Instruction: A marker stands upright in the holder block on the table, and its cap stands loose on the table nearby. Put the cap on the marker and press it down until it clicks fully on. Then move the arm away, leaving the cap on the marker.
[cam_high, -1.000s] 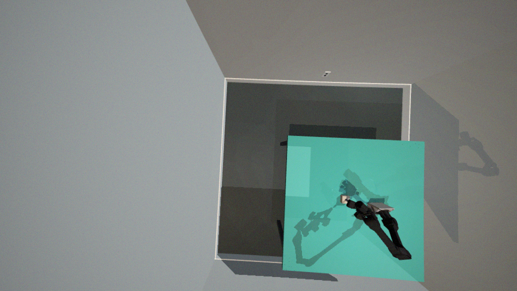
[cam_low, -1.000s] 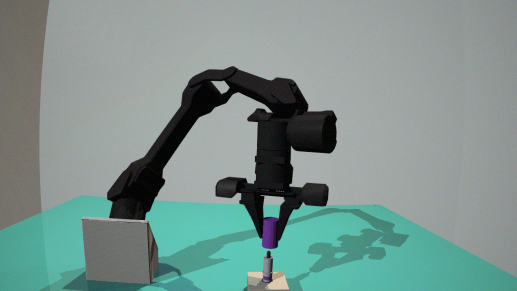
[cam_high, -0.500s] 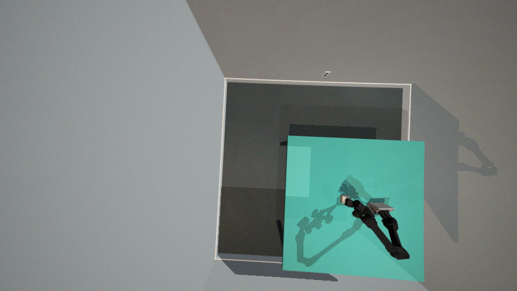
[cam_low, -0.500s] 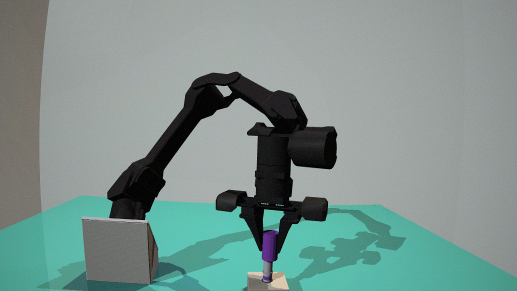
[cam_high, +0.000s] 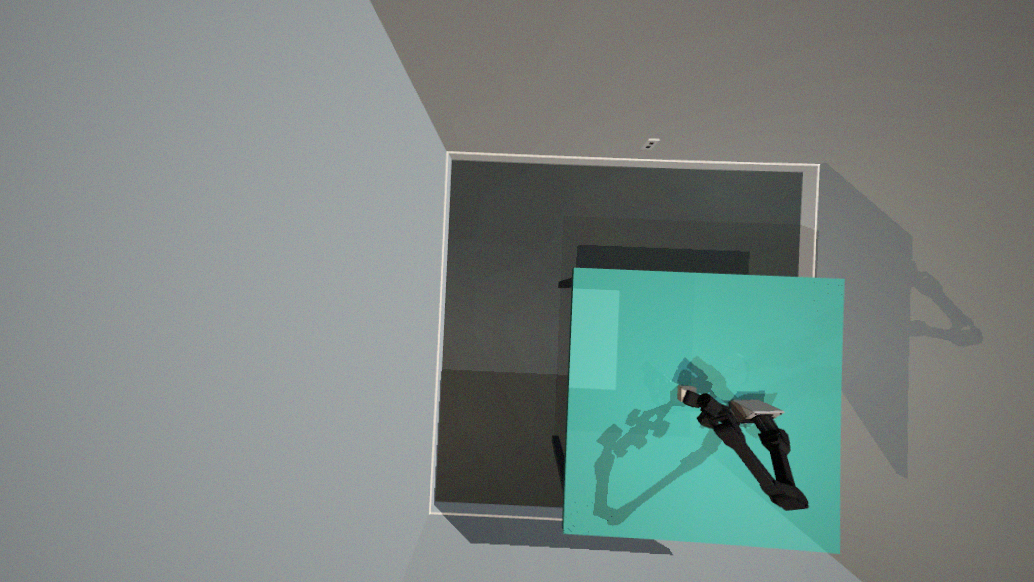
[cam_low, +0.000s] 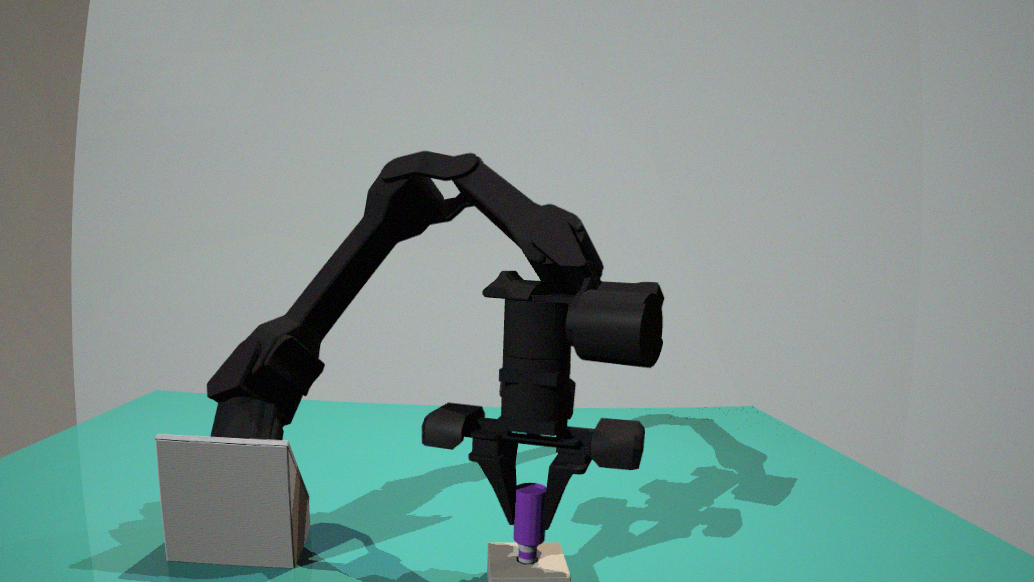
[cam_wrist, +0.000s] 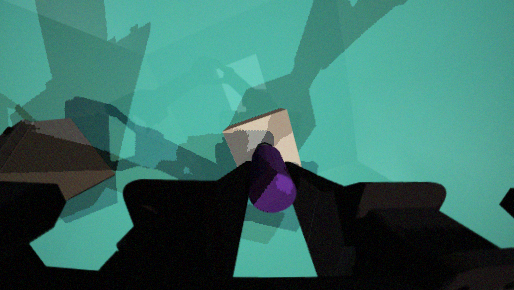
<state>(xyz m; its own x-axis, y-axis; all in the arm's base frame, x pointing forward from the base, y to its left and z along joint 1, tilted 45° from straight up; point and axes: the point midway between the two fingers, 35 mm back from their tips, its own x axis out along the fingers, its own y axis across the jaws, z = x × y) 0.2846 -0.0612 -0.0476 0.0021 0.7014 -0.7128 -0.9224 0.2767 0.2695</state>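
Holder block (cam_low: 528, 563), a small tan cube on the teal surface (cam_low: 832, 520), sits directly beneath the jaws and carries the marker (cam_low: 526, 555) upright in its top. Only a short grey and purple band of the marker's barrel shows just above the block; everything higher is covered by the purple cap (cam_low: 529, 514), which stands upright over it. Whether the cap is seated fully down cannot be told from these views.

Jaws of the gripper (cam_low: 528, 506) point straight down and are clenched on the cap, one dark finger on each side of it, narrowed to the cap's width. Fingertips (cam_low: 507, 509) reach about the cap's middle height, so its flat top rises a little between them and its lower end hangs below them, close above the block. In the wrist view the cap (cam_wrist: 270, 182) fills the gap between the two fingers, with the block (cam_wrist: 280, 135) just beyond its far end.

Off to the side of the jaws, near the arm's base, a grey upright panel (cam_low: 225, 500) stands on the surface, well apart from the block.
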